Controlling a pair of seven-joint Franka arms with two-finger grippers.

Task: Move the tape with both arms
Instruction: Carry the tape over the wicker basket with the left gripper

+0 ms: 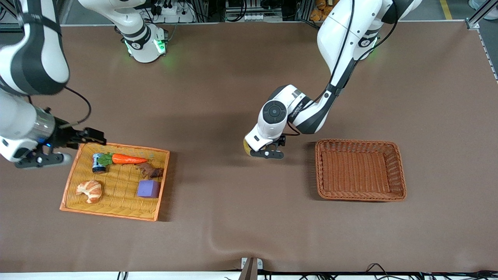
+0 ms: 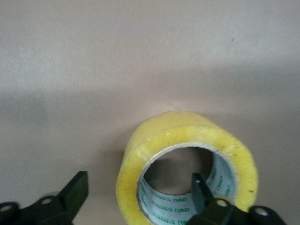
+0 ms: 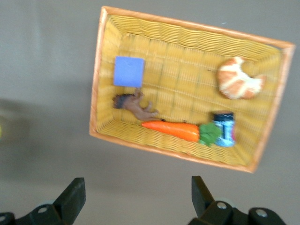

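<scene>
The left gripper (image 1: pixel 267 151) is down at the brown table (image 1: pixel 233 217), between the two baskets and just beside the empty reddish-brown wicker basket (image 1: pixel 361 194). Its jaws stand spread around one wall of the translucent yellowish tape roll with a grey inner core (image 2: pixel 187 164): one finger (image 2: pixel 200 190) sits inside the ring's hole, the other (image 2: pixel 75 192) outside and apart from the roll. The tape rests on the table under the gripper.

The right gripper (image 1: pixel 46 155) moves through the air over the edge of the yellow wicker tray with an orange rim (image 1: pixel 113 214), at the right arm's end of the table, its jaws spread and holding nothing. In the tray lie an orange carrot (image 1: pixel 128 159), a croissant (image 1: pixel 90 190), a purple cube (image 1: pixel 148 189), a small blue can (image 1: pixel 98 163) and a small brown figure (image 1: pixel 149 170).
</scene>
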